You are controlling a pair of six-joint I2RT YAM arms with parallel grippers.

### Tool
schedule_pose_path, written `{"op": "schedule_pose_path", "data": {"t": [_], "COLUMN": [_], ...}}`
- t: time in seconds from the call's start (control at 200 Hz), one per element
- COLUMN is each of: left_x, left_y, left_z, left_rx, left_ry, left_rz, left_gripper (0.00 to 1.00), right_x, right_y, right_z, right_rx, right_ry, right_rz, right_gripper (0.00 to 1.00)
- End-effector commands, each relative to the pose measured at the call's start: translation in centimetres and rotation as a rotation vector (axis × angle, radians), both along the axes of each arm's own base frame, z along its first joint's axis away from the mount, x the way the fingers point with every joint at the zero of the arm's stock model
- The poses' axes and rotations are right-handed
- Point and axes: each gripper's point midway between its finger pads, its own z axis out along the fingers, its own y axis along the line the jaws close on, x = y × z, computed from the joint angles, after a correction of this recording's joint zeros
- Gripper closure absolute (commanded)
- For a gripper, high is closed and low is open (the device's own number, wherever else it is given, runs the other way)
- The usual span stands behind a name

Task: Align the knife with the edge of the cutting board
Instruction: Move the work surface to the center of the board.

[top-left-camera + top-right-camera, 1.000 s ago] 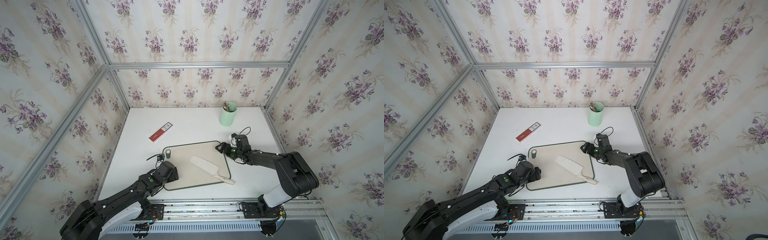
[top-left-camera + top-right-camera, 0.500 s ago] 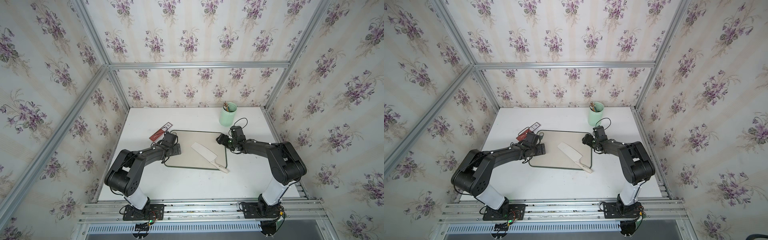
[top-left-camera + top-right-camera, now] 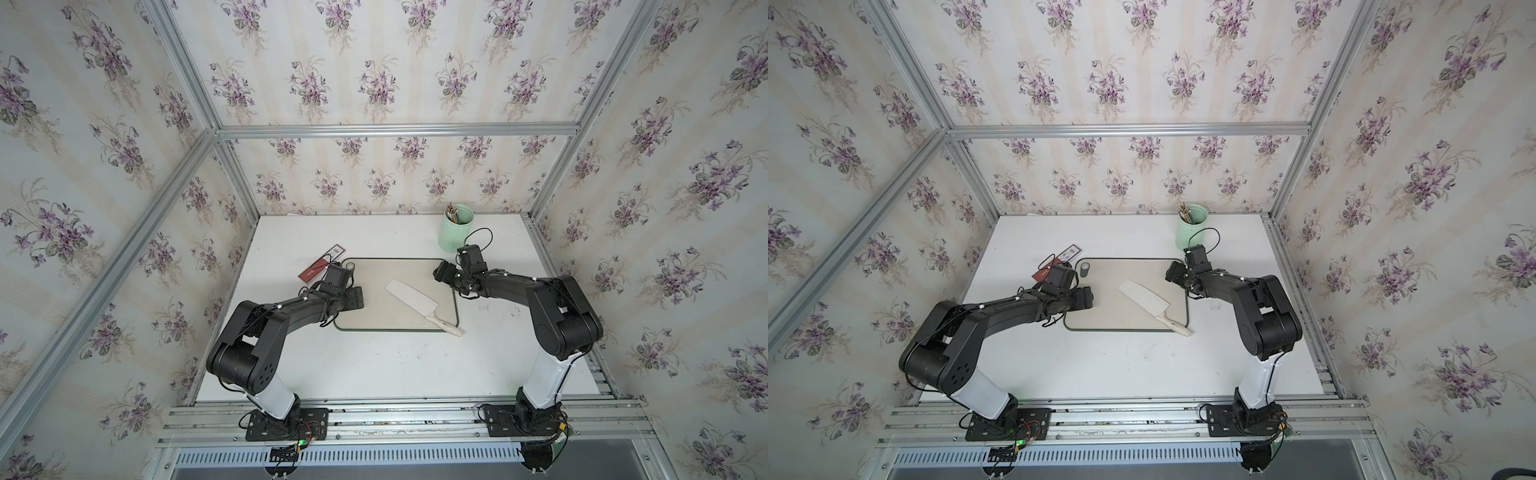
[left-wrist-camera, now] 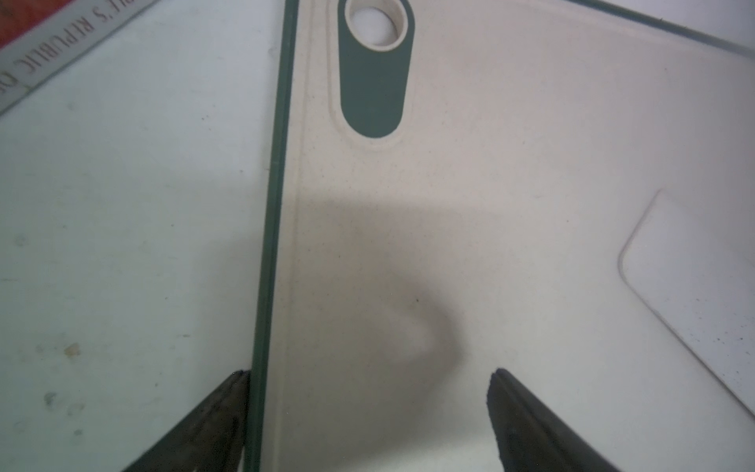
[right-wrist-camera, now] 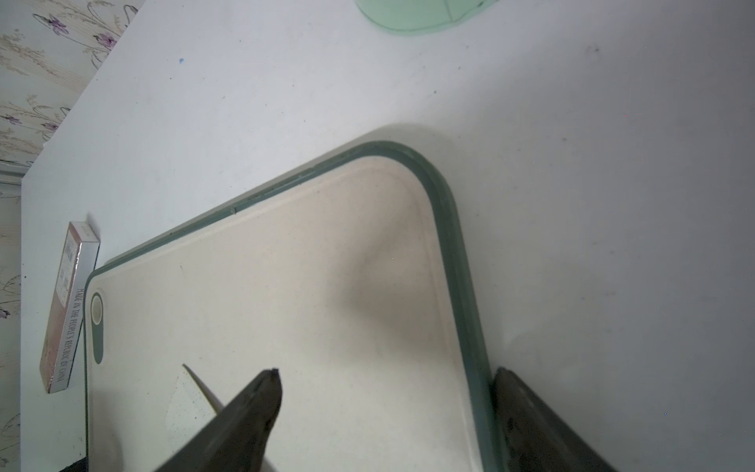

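Leaves the knife (image 3: 412,296) slantwise on the right half of the cutting board (image 3: 395,270), blade on the beige face, handle end poking over the rim at the near right corner. Straddles the board's left rim with the left gripper (image 4: 369,372) and its right rim with the right gripper (image 5: 387,372), both spread wide, clamping nothing. Could go wrong by sweeping the right gripper's inner finger (image 5: 245,408) into the blade corner just beside it, spinning the knife further askew or flicking it off the board. Might also fail at pinching so thin and flat a blade off a flat face; safer, probably, to take the overhanging handle. Risks shoving the red-and-white box (image 3: 323,269), hard by the far left corner, with any further push on the board. Against a second back: has carried the board away from the robot and squared it to the table (image 3: 374,365), knife riding along, still askew; has closed a gap to the box, then well apart
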Motion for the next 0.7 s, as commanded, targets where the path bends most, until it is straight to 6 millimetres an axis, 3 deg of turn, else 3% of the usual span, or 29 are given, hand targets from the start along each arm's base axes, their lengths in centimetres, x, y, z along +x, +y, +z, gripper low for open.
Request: {"op": "schedule_pose_path", "data": {"t": [0.0,0.085,0.265,0.44,0.57,0.679,0.694], "left_x": [-4.3,-4.3,-3.2,-2.1,-2.0,-3.0,-3.0], "left_y": [-4.2,-3.6,-1.1,1.2,2.3,3.2,3.2], "left_z": [-1.4,-1.5,-0.9,1.9,4.3,5.5,6.4], "left_rx": [-0.223,-0.188,-0.101,-0.044,-0.022,-0.019,-0.028], "left_ry": [0.193,0.195,0.178,0.133,0.096,0.093,0.067], "left_rz": [-0.131,-0.129,-0.065,-0.003,0.011,0.017,0.013], "left_gripper": [0.07,0.0,0.01,0.01,0.01,0.01,0.01], "right_x": [-3.6,-3.3,-2.1,-1.7,-3.0,-5.6,-6.1], "right_y": [1.4,1.3,-0.3,-1.7,-1.9,-1.0,-0.7], "right_z": [-1.6,-1.4,0.7,3.5,4.5,5.4,5.4], "right_rx": [0.073,0.064,-0.015,-0.119,-0.135,-0.131,-0.134], "right_ry": [0.162,0.151,0.091,0.044,0.063,0.068,0.07], "right_rz": [0.078,0.084,0.077,0.092,0.119,0.177,0.188], "right_gripper": [0.15,0.11,0.07,0.05,0.06,0.1,0.1]}}
